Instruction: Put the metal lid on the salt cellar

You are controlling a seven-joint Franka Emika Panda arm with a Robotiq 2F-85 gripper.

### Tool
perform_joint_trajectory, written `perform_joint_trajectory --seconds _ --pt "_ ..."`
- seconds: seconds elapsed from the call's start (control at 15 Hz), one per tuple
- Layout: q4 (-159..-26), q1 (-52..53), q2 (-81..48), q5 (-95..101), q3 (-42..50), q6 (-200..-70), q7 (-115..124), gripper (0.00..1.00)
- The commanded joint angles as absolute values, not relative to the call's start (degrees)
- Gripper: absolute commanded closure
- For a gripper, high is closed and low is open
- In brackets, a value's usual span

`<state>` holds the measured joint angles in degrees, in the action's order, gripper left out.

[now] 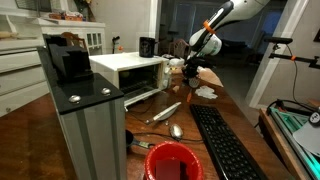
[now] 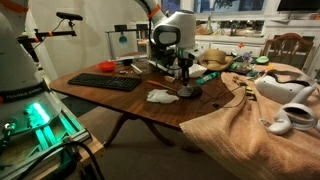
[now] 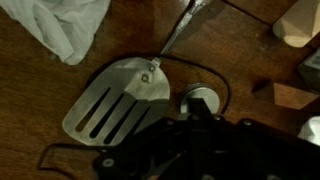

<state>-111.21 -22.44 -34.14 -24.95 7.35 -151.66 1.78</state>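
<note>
Clerk: Position of the gripper (image 2: 183,82)?

Inspector: Low over the wooden table (image 2: 130,108), near the far end from the keyboard (image 2: 105,82). In both exterior views it points straight down, with a white cloth (image 2: 160,96) lying just beside it on the tabletop.

Clerk: State of the fingers?

Inspector: Shut. The wrist view shows a dark mass along the bottom edge, coming together in one narrow block with no open gap between fingertips.

Clerk: The task's thing?

Inspector: A small round piece with a bright face, recorded as the metal lid (image 3: 201,100), sits right at the upper edge of that dark mass. Whether it is gripped, resting on the table or seated on the salt cellar, I cannot tell. No cellar body can be made out apart from it.

Clerk: Surroundings?

Inspector: A slotted metal spatula (image 3: 115,100) lies flat just beside the lid, its handle running up and away. A thin black cable (image 3: 222,78) curves around the lid. A wooden block (image 3: 290,96) lies to the side, apart from it.

Clerk: Rest of the table?

Inspector: In an exterior view, a white oven (image 1: 130,72), a spoon (image 1: 175,130) and a red cup (image 1: 172,160), all well apart from the gripper.
</note>
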Motion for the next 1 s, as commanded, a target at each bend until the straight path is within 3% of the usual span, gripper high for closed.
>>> perform_joint_trajectory --seconds 0.0,0.67,0.93 --pt "-109.2 -24.2 -35.8 -25.5 5.4 -151.0 0.5 0.73" --pt "-106.6 -24.9 -37.3 -24.9 4.4 -151.1 -1.5 0.01" --pt "-106.0 -24.9 -37.7 -24.4 4.1 -150.5 -2.8 0.0"
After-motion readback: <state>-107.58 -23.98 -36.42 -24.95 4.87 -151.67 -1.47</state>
